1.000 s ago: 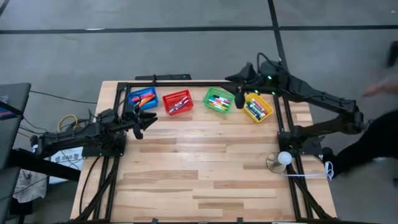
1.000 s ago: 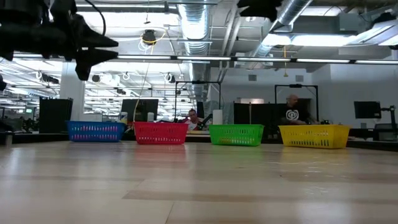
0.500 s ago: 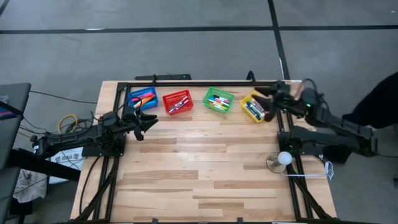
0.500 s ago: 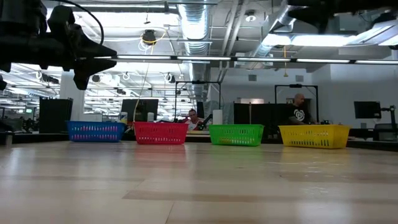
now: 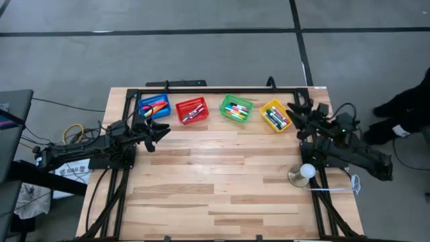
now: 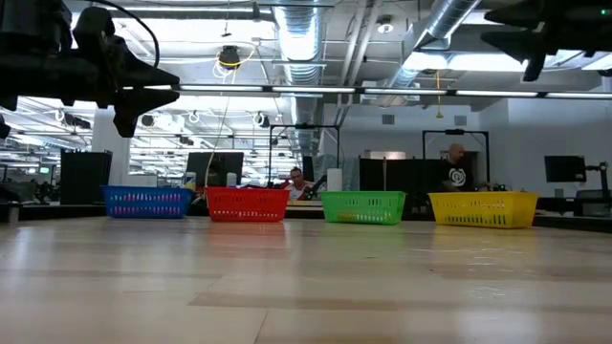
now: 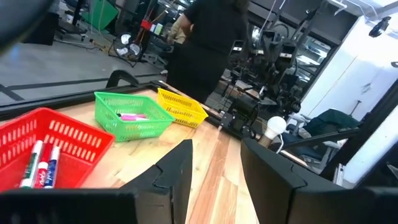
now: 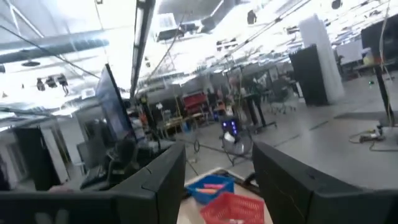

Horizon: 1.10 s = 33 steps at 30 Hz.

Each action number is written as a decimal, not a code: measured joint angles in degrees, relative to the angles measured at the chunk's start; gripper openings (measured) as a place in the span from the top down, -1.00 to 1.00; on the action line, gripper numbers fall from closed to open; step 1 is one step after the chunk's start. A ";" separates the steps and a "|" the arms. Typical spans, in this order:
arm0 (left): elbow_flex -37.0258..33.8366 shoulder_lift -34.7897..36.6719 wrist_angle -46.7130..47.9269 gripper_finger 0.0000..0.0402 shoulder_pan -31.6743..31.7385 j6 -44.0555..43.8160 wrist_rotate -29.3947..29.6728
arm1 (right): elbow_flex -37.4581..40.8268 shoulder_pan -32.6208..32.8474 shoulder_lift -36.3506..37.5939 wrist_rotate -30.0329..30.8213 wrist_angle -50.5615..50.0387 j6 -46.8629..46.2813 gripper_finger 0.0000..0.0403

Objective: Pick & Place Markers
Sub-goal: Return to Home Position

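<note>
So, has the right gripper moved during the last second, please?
Yes. In the high view the right gripper has pulled back from the yellow basket's left side to just beyond its right side, fingers open.

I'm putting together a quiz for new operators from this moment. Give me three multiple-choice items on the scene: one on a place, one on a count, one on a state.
1. Which colour of basket stands between the red basket and the yellow basket?
A. blue
B. green
C. none, they touch

2. How many mesh baskets stand on the table?
A. three
B. four
C. five

3. How is the left gripper?
A. open and empty
B. shut on a marker
C. resting inside a basket

Answers:
1 B: the green basket fills that place in the row.
2 B: the blue basket, then red, green and yellow.
3 A: the left wrist view shows a clear gap between its fingers with nothing in it, above bare wood.
</note>
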<state>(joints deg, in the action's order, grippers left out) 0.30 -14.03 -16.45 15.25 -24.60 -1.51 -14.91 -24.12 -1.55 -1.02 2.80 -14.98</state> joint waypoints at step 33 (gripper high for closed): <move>0.04 -2.64 -0.54 0.33 -0.07 -0.13 -0.18 | 14.44 0.61 0.12 8.50 -0.83 -8.59 0.13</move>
<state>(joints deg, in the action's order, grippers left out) 0.34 -16.67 -16.99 15.18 -24.73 -1.69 -0.47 -23.51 -1.43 7.49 1.96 -23.58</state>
